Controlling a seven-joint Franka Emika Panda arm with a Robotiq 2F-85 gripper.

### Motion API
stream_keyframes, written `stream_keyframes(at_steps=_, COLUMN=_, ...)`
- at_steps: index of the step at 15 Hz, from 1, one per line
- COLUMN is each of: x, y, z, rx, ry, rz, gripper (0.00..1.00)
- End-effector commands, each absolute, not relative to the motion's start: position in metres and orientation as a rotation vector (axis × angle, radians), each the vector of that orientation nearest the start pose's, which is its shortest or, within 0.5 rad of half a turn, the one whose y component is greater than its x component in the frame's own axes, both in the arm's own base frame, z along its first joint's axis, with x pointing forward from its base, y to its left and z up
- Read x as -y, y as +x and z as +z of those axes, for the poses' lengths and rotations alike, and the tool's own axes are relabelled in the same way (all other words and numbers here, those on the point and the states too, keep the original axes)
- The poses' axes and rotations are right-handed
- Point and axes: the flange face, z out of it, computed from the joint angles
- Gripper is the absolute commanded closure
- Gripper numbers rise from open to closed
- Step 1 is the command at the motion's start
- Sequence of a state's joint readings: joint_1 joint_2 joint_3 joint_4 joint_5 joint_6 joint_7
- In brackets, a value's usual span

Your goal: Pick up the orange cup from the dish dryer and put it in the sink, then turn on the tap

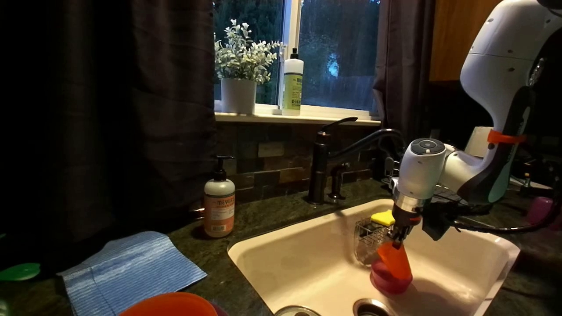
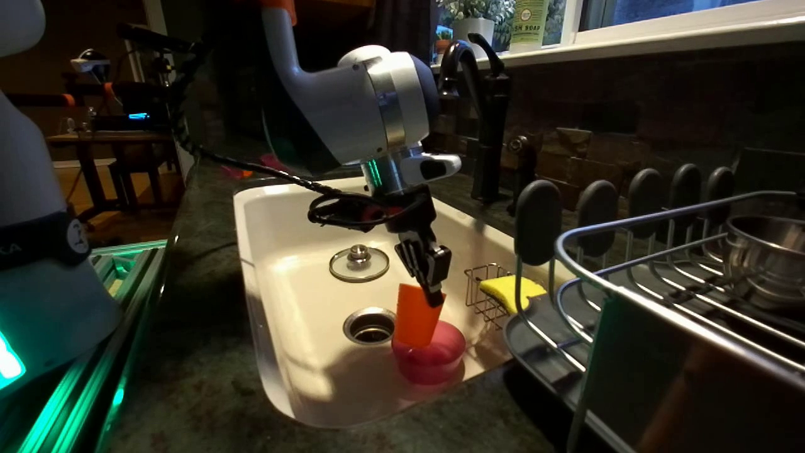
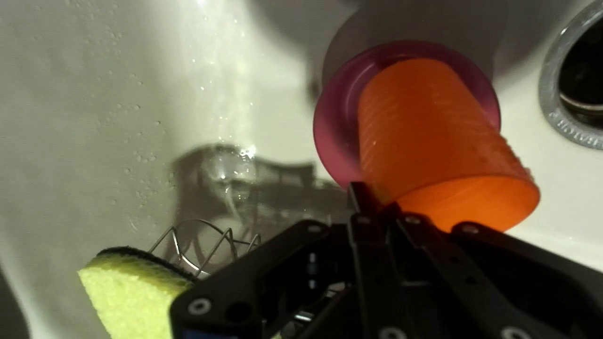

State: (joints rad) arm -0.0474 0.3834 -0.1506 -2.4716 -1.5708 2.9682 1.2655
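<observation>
In the wrist view the orange cup (image 3: 424, 127) leans at a slant, its mouth toward me and its base over a pinkish-purple bowl (image 3: 330, 136). My gripper (image 3: 374, 200) is shut on the cup's rim, one finger outside the wall and one inside. In both exterior views the cup (image 1: 396, 261) (image 2: 415, 318) hangs below the gripper (image 1: 397, 245) (image 2: 434, 297), within the cream sink (image 2: 277, 314). Whether it touches the bowl, I cannot tell. Behind the basin rises the dark tap (image 1: 319, 169) with its lever above. The dish dryer (image 2: 585, 274) stands beside the sink.
A wire caddy (image 1: 366, 239) with a yellow sponge (image 2: 510, 292) is at the sink wall. A drain (image 2: 371, 326) and a glass lid (image 2: 358, 264) lie in the basin. A soap bottle (image 1: 219, 206), blue cloth (image 1: 136, 267) and wide orange dish (image 1: 171, 305) occupy the counter.
</observation>
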Motion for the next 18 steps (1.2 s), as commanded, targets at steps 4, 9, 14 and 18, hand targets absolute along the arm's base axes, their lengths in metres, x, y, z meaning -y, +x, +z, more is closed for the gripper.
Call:
stream_keyframes(at_steps=4, x=0.012, y=0.403, z=0.126, rx=0.312, ry=-3.473, rz=-0.480, gripper=0.99)
stream_keyframes(at_steps=9, x=0.007, y=0.394, z=0.119, rx=0.339, ry=-3.555, rz=-0.601, gripper=0.99)
stream_keyframes(at_steps=14, x=0.004, y=0.391, z=0.115, rx=0.366, ry=-3.554, rz=-0.773, gripper=0.99)
stream_keyframes(at_steps=18, x=0.005, y=0.389, z=0.110, rx=0.388, ry=-3.553, rz=-0.860, gripper=0.99)
